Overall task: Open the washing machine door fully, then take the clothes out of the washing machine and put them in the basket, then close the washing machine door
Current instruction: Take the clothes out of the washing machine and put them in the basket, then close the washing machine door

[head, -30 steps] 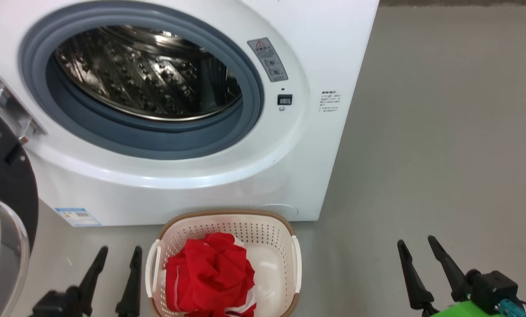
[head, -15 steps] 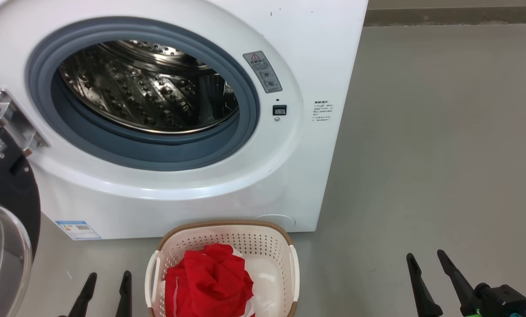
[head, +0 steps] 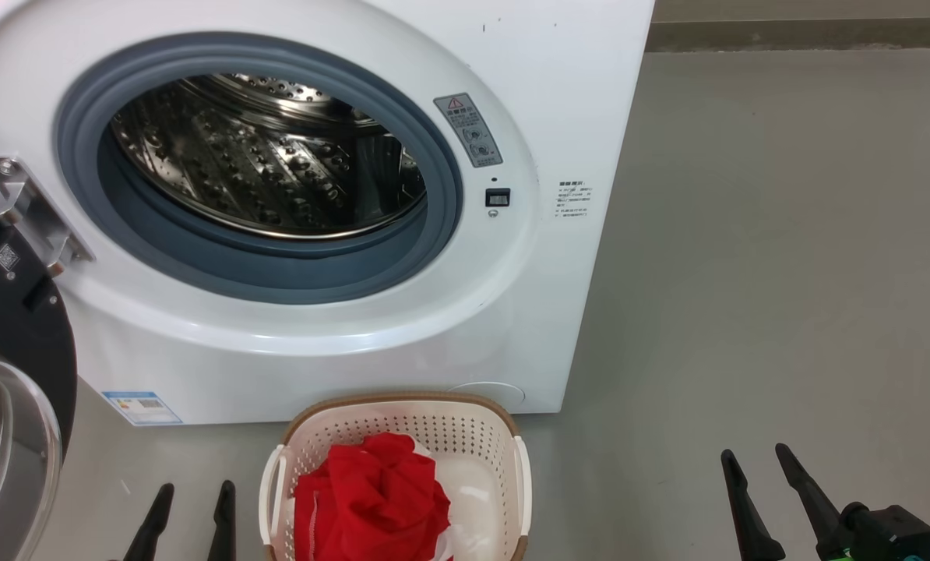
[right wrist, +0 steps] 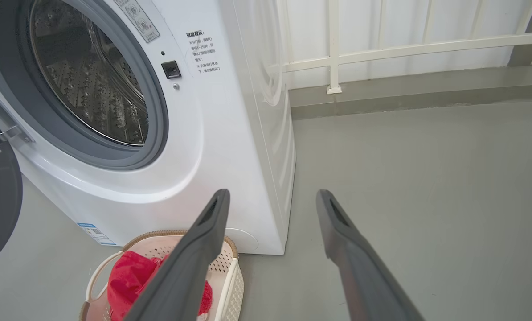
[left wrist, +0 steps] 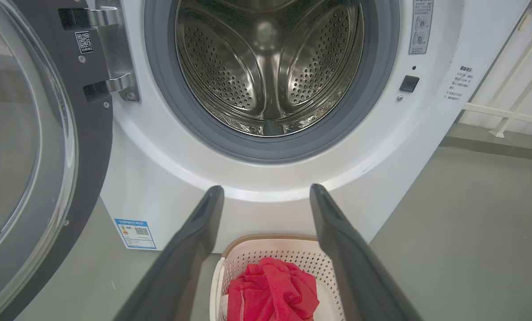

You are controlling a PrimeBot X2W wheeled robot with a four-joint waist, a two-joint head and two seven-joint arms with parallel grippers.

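1. Little has shifted: the head has tipped up a touch, so both grippers sit lower in its view. The left gripper (head: 194, 489) and right gripper (head: 753, 453) hang with jaws spread wide, holding nothing.
2. Between them the basket (head: 399, 398) stands on the floor (head: 784, 273), with the clothes (head: 371, 499) bundled inside.
3. Behind it, the washing machine (head: 317, 366) shows a drum (head: 262, 171) that looks bare.
4. At the left the washing machine door (head: 13, 312) stands swung out, so closing it seems to be all that remains.
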